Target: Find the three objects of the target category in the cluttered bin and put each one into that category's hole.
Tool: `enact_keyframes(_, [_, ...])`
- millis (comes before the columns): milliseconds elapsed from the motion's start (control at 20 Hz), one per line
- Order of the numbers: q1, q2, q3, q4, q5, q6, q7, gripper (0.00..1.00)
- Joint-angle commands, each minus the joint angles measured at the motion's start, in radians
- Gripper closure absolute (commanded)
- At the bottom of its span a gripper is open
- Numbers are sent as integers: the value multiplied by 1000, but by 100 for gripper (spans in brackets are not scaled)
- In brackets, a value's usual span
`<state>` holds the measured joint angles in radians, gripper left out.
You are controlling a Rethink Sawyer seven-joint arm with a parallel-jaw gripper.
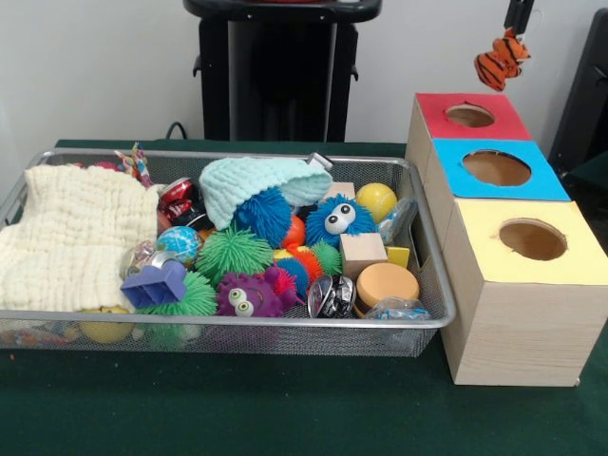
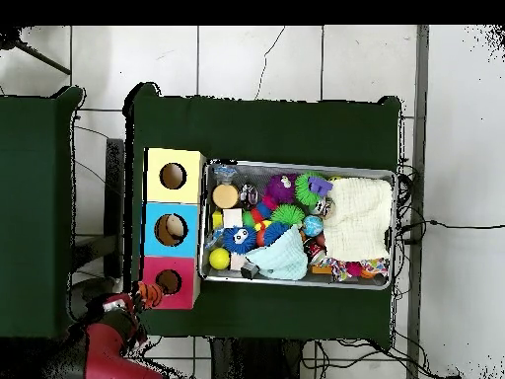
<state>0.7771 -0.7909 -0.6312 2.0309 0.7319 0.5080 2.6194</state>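
An orange and black striped tiger toy [image 1: 501, 57] hangs in the air from my gripper [image 1: 518, 24], which is shut on it at the top right edge of the front view. It is above and a little right of the red box's hole [image 1: 470, 115]. In the overhead view the tiger toy [image 2: 150, 293] is over the red box's corner, beside its hole [image 2: 169, 281]. Next to the red box stand the blue box [image 1: 546, 180] and the yellow box [image 1: 579, 252], each with a round hole on top.
The wire bin [image 1: 432, 285] left of the boxes holds a cream cloth [image 1: 71, 237], a mint knit hat [image 1: 256, 185], a blue fuzzy ball with eyes [image 1: 339, 220], a purple one [image 1: 247, 296], a green spiky ball [image 1: 233, 252], a yellow ball [image 1: 376, 200] and a wooden cube [image 1: 362, 253].
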Motion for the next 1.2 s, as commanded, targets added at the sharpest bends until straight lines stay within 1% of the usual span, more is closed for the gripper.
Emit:
enact_keyframes(50, [-70, 25, 118, 59, -16, -62, 131, 100])
enact_keyframes(250, [-121, -6, 129, 87, -30, -75, 77, 100])
enact_keyframes(600, [-179, -21, 136, 88, -62, -73, 41, 100])
enact_keyframes(800, [-200, -18, 142, 79, -69, -69, 41, 100])
enact_keyframes(1200, [-206, 33, 144, 33, -97, -73, 91, 100])
